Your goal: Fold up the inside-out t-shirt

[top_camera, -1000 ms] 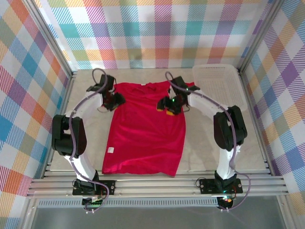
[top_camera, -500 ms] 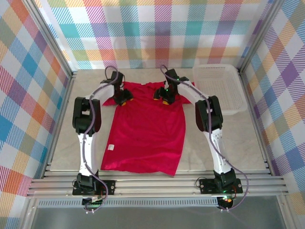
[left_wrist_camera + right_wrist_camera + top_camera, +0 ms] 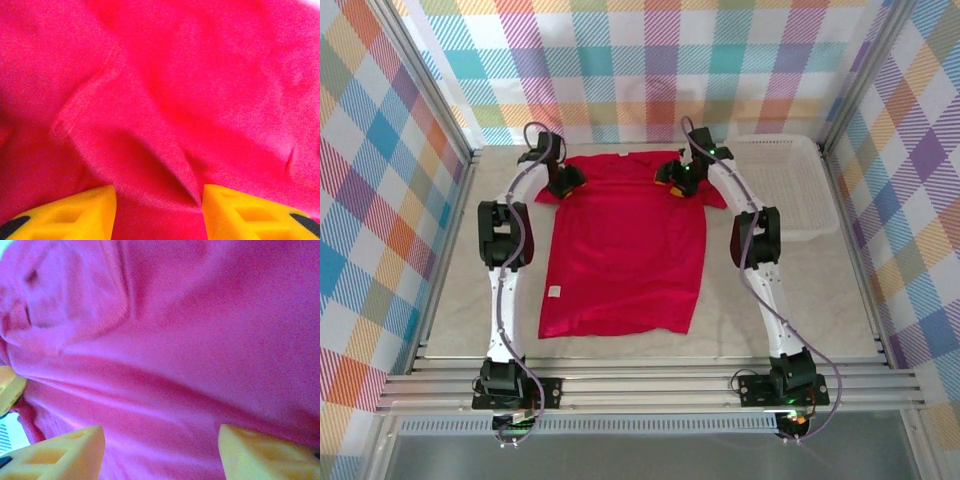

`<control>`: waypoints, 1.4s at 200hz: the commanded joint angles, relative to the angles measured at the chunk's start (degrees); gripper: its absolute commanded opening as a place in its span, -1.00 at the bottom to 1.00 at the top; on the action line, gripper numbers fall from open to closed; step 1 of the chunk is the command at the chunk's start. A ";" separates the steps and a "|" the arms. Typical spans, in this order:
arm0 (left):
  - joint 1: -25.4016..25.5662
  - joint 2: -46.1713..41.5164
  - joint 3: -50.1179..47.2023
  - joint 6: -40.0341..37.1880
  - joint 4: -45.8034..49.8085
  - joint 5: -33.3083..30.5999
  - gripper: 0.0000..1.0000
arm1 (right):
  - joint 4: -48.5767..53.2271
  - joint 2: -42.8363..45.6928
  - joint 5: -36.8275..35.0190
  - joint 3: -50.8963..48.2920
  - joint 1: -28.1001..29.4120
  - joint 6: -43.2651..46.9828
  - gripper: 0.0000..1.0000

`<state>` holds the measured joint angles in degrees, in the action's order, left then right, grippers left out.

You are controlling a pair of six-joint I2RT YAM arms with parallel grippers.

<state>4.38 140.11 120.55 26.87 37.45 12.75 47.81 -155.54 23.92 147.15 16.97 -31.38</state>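
where the bright red cloth t-shirt [image 3: 625, 260] lies flat on the desk [image 3: 790, 300], left fingers [image 3: 65, 215] and right fingers [image 3: 260, 452] sit spread apart at its wrinkled shoulders.

The place is a robot test cell in a lab. A left arm [image 3: 502, 235] and a right arm [image 3: 758, 240] are bolted to an aluminium frame [image 3: 650, 390] at the near edge of a grey table [image 3: 460, 290]. Bright plaid walls [image 3: 660, 70] close the table in on three sides, and a white basket [image 3: 820, 190] stands in the far right corner.
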 commanded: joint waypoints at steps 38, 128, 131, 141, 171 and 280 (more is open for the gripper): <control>5.15 -38.94 -37.45 -1.14 -1.01 -7.67 -0.07 | -4.42 39.05 -7.59 -45.89 11.66 6.68 0.09; 6.32 -66.85 -72.86 8.19 -5.40 -10.61 -0.08 | -9.34 60.44 -24.26 -83.37 32.23 3.12 -0.12; 6.26 -67.18 -73.23 8.39 -5.45 -10.67 -0.08 | -9.48 60.97 -24.46 -84.48 32.63 2.82 -0.12; 6.44 -68.22 -74.40 8.84 -5.78 -10.58 -0.08 | -9.98 62.45 -25.47 -87.25 33.80 2.06 -0.11; 6.64 -68.53 -75.95 9.27 -6.70 -9.95 -0.09 | -12.48 62.89 -24.86 -91.25 35.33 0.42 -0.09; 7.66 -67.84 -76.72 9.42 -7.03 -10.28 -0.10 | -12.33 58.05 -27.51 -90.56 40.06 -1.39 -0.40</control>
<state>11.51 72.36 44.38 35.64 29.98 2.90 35.57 -97.17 -2.61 56.34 56.36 -31.81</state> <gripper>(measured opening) 0.452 0.382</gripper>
